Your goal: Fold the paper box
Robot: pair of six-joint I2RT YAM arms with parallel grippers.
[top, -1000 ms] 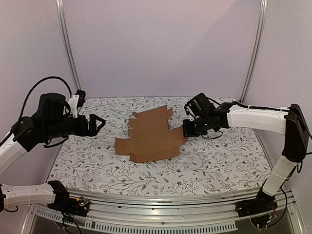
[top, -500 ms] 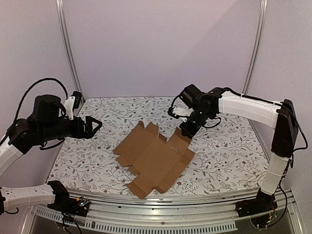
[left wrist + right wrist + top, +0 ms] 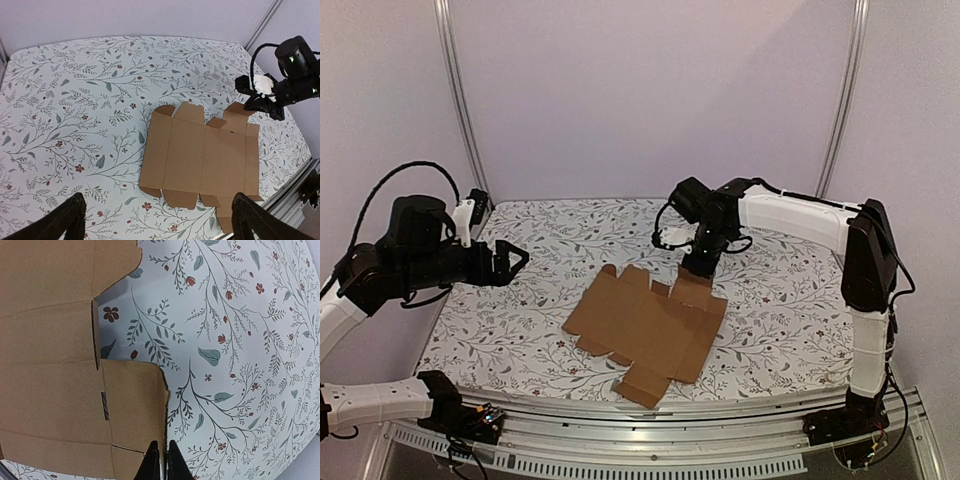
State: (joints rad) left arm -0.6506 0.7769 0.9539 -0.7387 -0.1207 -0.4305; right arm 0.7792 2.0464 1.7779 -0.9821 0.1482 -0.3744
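The paper box (image 3: 650,325) is a flat brown die-cut sheet with flaps and tabs, lying unfolded on the floral table, near the front. It also fills the left of the right wrist view (image 3: 60,390) and the middle of the left wrist view (image 3: 205,155). My right gripper (image 3: 696,272) points down at the sheet's far right flap, and its narrow fingertips (image 3: 162,456) are just opening at that flap's edge. My left gripper (image 3: 515,258) hangs above the table's left side, well apart from the sheet, its fingers (image 3: 70,215) spread wide with nothing between them.
A floral cloth (image 3: 790,300) covers the table. Metal uprights (image 3: 460,110) stand at the back corners and a rail (image 3: 650,450) runs along the front edge. The sheet's nearest tab (image 3: 642,388) lies close to that front edge.
The sheet has turned and slid toward the front of the table, pulled by the right gripper, which swung left and inward. The left arm has shifted only a little.
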